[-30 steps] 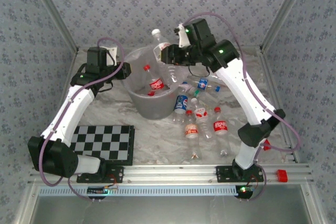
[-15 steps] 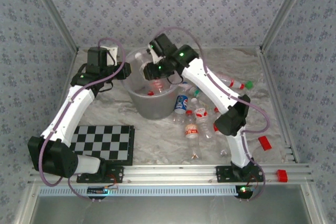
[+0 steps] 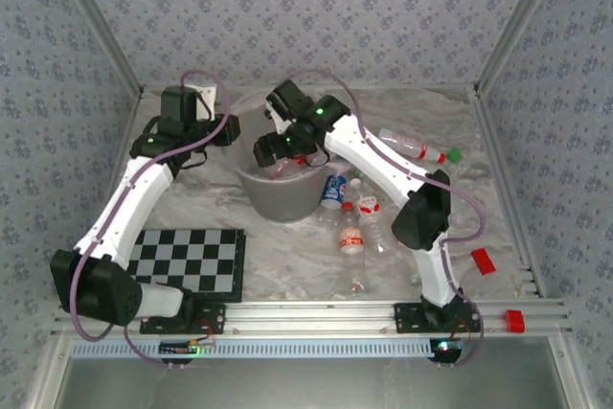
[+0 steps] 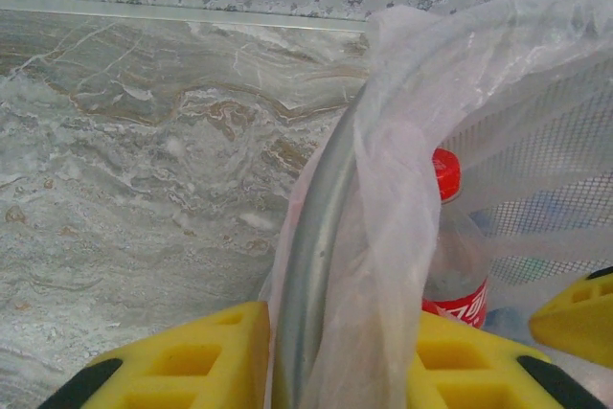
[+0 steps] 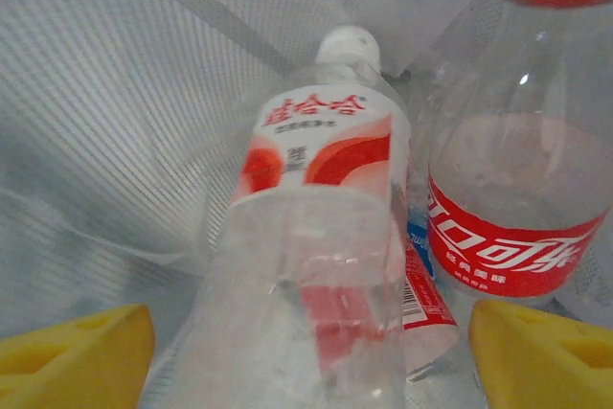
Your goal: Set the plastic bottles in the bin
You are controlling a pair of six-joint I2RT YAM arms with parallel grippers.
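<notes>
The bin (image 3: 279, 196) is a grey bucket with a bag over its rim, standing at the table's middle back. My left gripper (image 3: 233, 131) is shut on the bin's left rim (image 4: 316, 237), one yellow finger (image 4: 182, 361) on each side. My right gripper (image 3: 266, 152) reaches down inside the bin and is open. A white-capped bottle with a red label (image 5: 326, 237) lies between its spread fingertips (image 5: 77, 352), touching neither. Beside it stands a red-capped cola bottle (image 5: 517, 189) (image 4: 445, 237). Several more bottles lie on the table right of the bin: (image 3: 334, 189), (image 3: 350, 237), (image 3: 412, 146).
A checkerboard (image 3: 187, 261) lies at the front left. Red blocks sit at the right (image 3: 482, 261) and on the front rail (image 3: 514, 320). A green cap (image 3: 453, 153) lies at the far right. The right arm's elbow (image 3: 421, 217) hangs over the loose bottles.
The right arm has swung left from above the bin's far rim and dipped into the bin with the white-capped bottle, and its jaws now stand open. The left arm has not moved.
</notes>
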